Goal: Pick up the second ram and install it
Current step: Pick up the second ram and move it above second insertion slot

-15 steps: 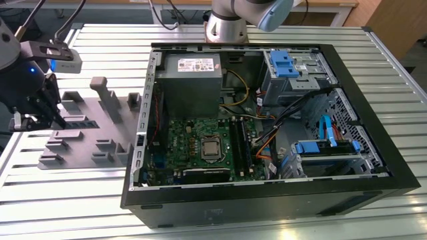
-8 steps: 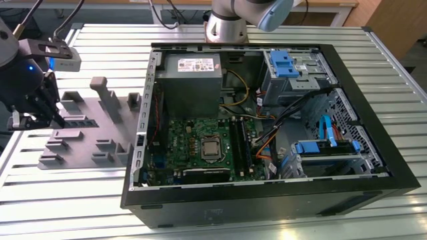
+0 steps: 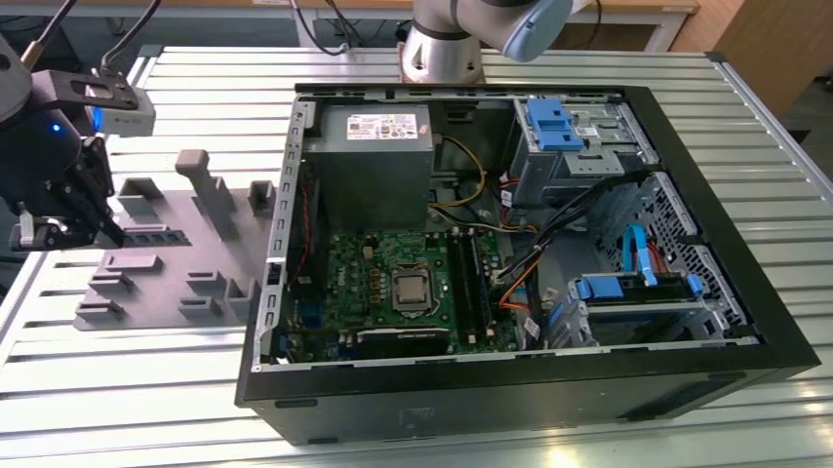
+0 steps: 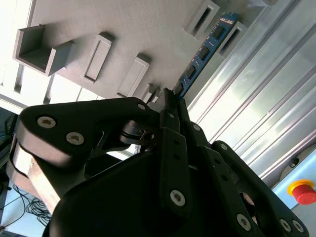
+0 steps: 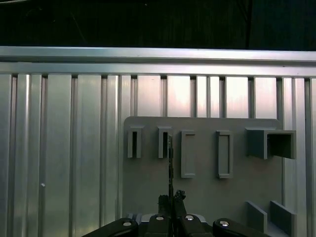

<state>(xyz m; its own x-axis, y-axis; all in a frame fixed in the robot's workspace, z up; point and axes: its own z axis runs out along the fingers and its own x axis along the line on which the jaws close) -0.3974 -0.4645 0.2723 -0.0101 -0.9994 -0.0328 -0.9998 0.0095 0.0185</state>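
The second ram (image 4: 205, 49) is a thin blue stick with black chips, and it juts out from between my black fingers. My gripper (image 4: 170, 98) is shut on its near end. In the first wrist view the ram (image 5: 170, 163) appears edge-on, hanging over the grey holder plate (image 5: 148, 197) between two slotted blocks, with the gripper (image 5: 171, 200) closed below it. In the exterior view my gripper (image 3: 65, 229) hangs at the left end of the holder plate (image 3: 143, 263), well away from the green motherboard (image 3: 377, 263) in the open computer case (image 3: 521, 380).
Several grey slotted blocks (image 5: 224, 154) and a tall grey post (image 3: 209, 190) rise from the holder plate. Cables (image 3: 560, 229), blue drive brackets (image 3: 563, 122) and a power supply (image 3: 371, 146) crowd the case. A red stop button (image 4: 302, 191) sits beyond the ribbed metal table (image 3: 131, 390).
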